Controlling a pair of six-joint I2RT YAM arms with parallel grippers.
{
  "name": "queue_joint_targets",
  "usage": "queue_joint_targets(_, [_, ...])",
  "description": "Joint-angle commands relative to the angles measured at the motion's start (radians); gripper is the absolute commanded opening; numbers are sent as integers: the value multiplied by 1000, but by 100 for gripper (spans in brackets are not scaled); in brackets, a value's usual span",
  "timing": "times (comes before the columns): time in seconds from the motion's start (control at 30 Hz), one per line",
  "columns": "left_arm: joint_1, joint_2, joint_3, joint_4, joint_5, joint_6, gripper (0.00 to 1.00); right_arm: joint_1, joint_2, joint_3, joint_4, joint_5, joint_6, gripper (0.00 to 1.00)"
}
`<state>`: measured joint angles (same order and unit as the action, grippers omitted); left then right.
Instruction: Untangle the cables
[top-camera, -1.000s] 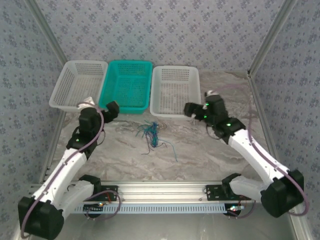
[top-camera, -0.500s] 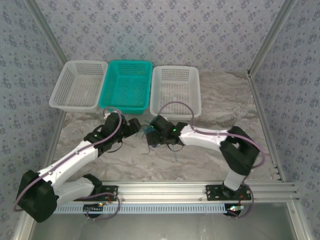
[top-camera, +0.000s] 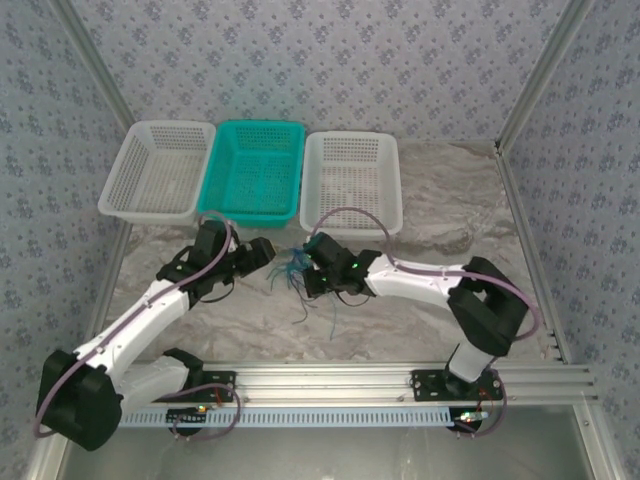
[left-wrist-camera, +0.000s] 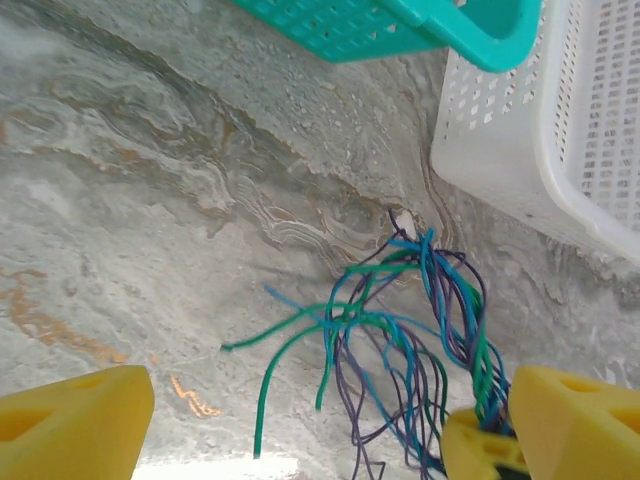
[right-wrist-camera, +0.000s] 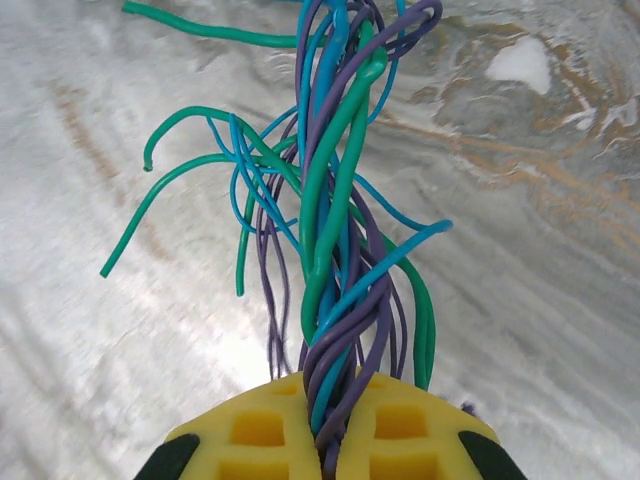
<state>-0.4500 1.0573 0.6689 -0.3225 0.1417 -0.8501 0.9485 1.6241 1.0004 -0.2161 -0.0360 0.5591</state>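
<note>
We see both arms reaching low toward the middle of the table (top-camera: 440, 215). The right gripper (right-wrist-camera: 325, 445) is clamped on the cables (right-wrist-camera: 335, 230), one twisted bundle too tangled to count. The left gripper (top-camera: 262, 250), jaws wide apart, sits just left of the bundle. Three baskets line the far side: left white basket (top-camera: 155, 172), teal basket (top-camera: 252, 170) and right white basket (top-camera: 350, 182).
</note>
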Motion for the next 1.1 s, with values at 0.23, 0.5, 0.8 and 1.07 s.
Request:
queue_joint_targets(0.23, [20,82,-17,142,164,-8,72,-47,-115,7,26,-213,-101,0])
queue_joint_targets(0.5, [52,-8,-54,214,160,-41,71,-51,-117,-6,14,-250,-108,0])
queue_joint_targets(0.8, [80,-33,-60,217,192,-57,42,-48,-122,-4,32,-253,-95,0])
queue_joint_targets(1.07, [80,11,-57,223,196,-78,31,-48,-128,-8,34,-251,-89,0])
